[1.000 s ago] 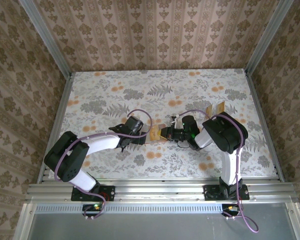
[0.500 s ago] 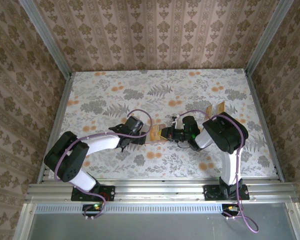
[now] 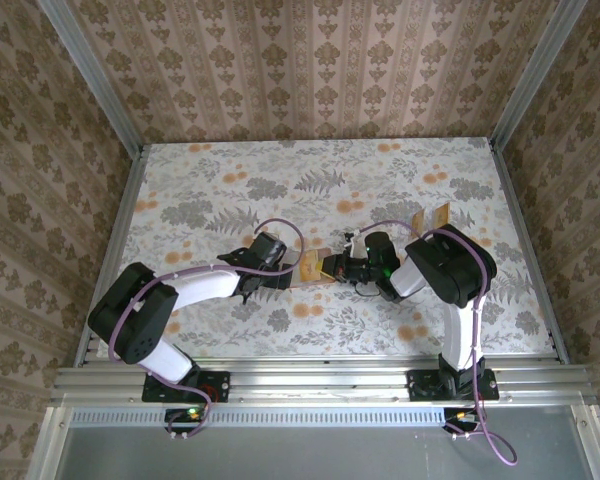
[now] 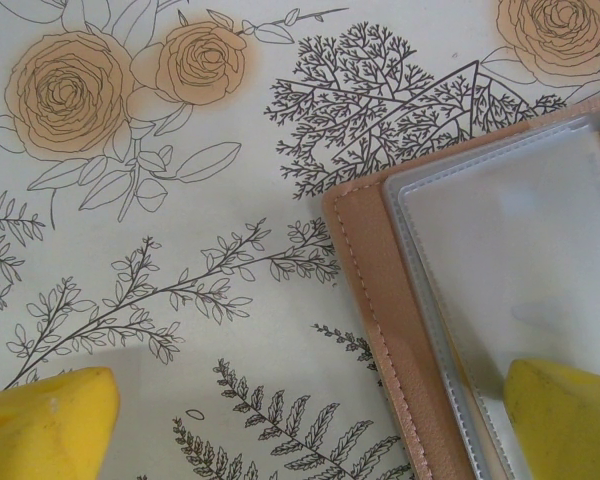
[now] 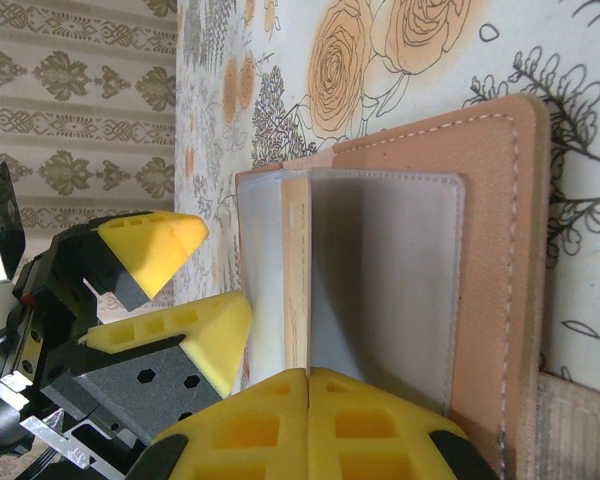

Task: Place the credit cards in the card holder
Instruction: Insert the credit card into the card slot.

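Note:
The card holder (image 3: 311, 268) lies open mid-table, brown leather (image 5: 500, 250) with clear sleeves (image 4: 520, 250). My right gripper (image 5: 308, 372) is shut on one tan credit card (image 5: 297, 260), held edge-on and standing between the clear sleeves. My left gripper (image 4: 310, 430) is open, astride the holder's left edge (image 4: 365, 290). One of its yellow fingers (image 4: 565, 420) rests on a sleeve and the other (image 4: 45, 425) is over bare table. In the top view the two grippers (image 3: 283, 272) (image 3: 334, 268) face each other across the holder. More credit cards (image 3: 432, 215) sit at the right, behind my right arm.
The table carries a floral cloth (image 3: 280, 190) and has wallpapered walls on three sides, with metal rails (image 3: 120, 230) along the left and right edges. My left gripper's fingers (image 5: 155, 245) show close beside the holder in the right wrist view.

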